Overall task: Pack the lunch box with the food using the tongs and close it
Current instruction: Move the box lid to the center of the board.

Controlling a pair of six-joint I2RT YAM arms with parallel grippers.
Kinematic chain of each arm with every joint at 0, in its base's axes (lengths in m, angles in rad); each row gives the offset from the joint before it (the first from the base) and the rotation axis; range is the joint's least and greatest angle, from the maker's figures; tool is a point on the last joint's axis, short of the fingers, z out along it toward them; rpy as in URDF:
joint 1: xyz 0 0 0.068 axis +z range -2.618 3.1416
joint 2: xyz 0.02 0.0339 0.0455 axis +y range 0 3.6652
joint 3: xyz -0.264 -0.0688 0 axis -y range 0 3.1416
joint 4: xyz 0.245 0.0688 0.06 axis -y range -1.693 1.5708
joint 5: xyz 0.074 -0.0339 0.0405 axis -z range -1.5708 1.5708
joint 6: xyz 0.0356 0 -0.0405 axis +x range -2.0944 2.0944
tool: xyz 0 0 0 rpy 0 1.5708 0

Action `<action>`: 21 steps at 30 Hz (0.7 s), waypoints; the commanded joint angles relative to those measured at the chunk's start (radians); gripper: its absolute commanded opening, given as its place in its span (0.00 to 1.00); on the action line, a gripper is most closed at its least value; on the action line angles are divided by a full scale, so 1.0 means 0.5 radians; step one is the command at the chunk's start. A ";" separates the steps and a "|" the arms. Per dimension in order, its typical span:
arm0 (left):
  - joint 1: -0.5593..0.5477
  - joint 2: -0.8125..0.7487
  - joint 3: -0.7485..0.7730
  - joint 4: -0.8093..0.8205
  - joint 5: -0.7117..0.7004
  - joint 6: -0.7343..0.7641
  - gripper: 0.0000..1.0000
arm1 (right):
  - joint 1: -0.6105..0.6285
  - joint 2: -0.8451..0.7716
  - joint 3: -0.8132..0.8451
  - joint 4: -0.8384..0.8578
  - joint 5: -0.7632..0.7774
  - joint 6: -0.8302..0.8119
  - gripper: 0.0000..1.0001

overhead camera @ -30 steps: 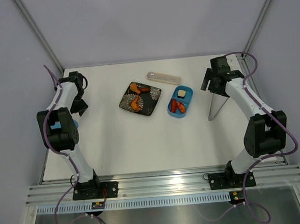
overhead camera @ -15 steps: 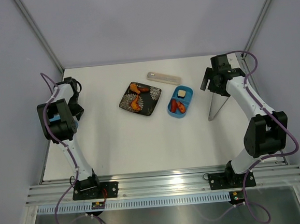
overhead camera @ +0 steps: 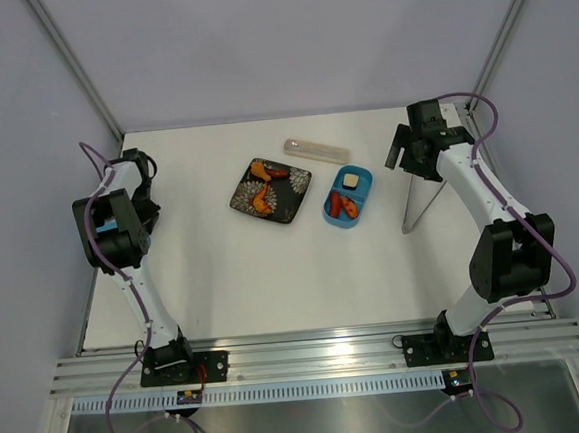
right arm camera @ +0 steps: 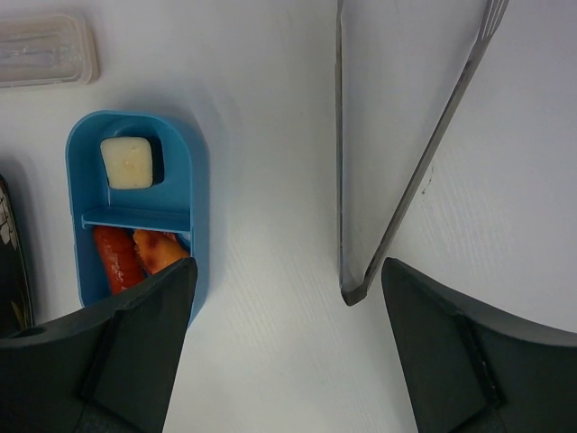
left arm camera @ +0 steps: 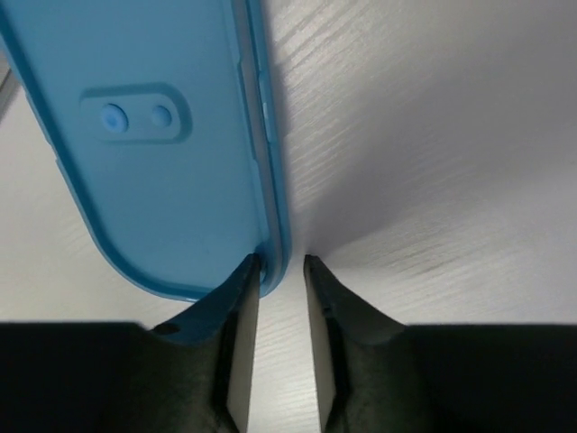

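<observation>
L arm [overhead camera: 120,230] swung to frame's left edge; L hand [left arm camera: 281,263] narrowing round lid [left arm camera: 153,135] rim, grip unclear. R hand [right arm camera: 287,269] wide, empty. Lid looks light, stiff, slick: pinch rim.

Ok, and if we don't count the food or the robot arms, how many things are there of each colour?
Blue: 2, the lunch box and its lid
Black: 1, the plate
Silver: 1, the tongs
See-through: 1, the long case
Total: 5
</observation>
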 commanded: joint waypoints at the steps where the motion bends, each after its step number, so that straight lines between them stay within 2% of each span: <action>1: 0.020 0.031 0.003 0.106 0.095 -0.003 0.21 | -0.003 0.028 0.075 -0.012 -0.018 0.029 0.91; 2: 0.017 0.019 -0.006 0.118 0.119 0.006 0.08 | -0.003 0.031 0.072 -0.012 -0.018 0.032 0.91; 3: 0.014 0.009 -0.015 0.121 0.147 0.012 0.01 | -0.003 0.031 0.072 -0.008 -0.018 0.032 0.91; 11: -0.118 -0.172 -0.199 0.210 0.395 0.180 0.00 | -0.003 0.056 0.075 0.013 -0.018 0.048 0.91; 21: -0.528 -0.524 -0.592 0.293 0.546 0.309 0.00 | -0.003 0.047 0.039 0.059 -0.015 0.069 0.91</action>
